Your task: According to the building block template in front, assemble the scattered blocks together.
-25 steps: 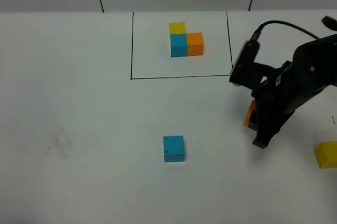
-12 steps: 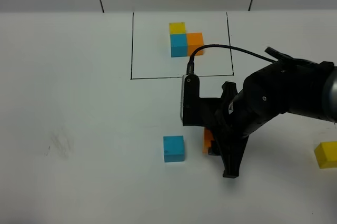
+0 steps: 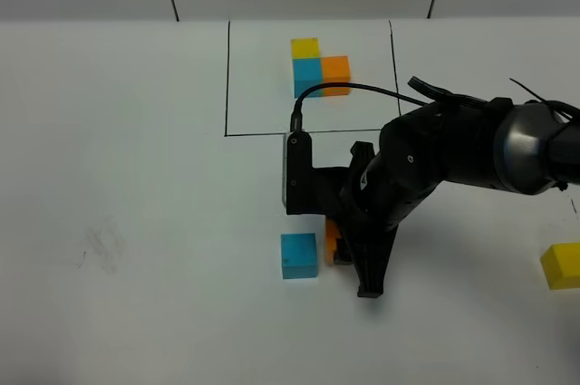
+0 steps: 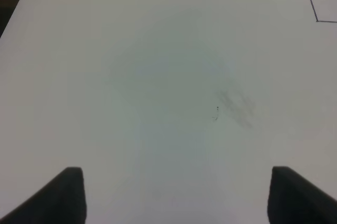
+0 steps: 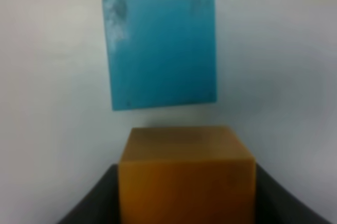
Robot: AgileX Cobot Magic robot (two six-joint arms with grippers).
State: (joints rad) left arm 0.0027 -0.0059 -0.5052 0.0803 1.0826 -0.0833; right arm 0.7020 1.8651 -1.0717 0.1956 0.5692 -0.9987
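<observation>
The template (image 3: pixel 319 68) is an L of yellow, sky-blue and orange cubes inside a black drawn rectangle at the back. A loose sky-blue cube (image 3: pixel 298 255) sits on the table in front; it also shows in the right wrist view (image 5: pixel 160 50). My right gripper (image 3: pixel 343 254) is shut on the loose orange cube (image 3: pixel 332 242), held just right of the sky-blue cube with a small gap; the orange cube is at the bottom centre of the right wrist view (image 5: pixel 185 179). The loose yellow cube (image 3: pixel 562 265) lies at the far right edge. My left gripper (image 4: pixel 174 195) is open over bare table.
The white table (image 3: pixel 136 222) has a faint smudge (image 3: pixel 100 249) at the left, also in the left wrist view (image 4: pixel 234 105). A black cable (image 3: pixel 362 91) arcs over the right arm near the rectangle's front line (image 3: pixel 308 132).
My right arm has carried the orange cube leftward from the right side of the table to just beside the loose sky-blue cube. The other cubes have not moved.
</observation>
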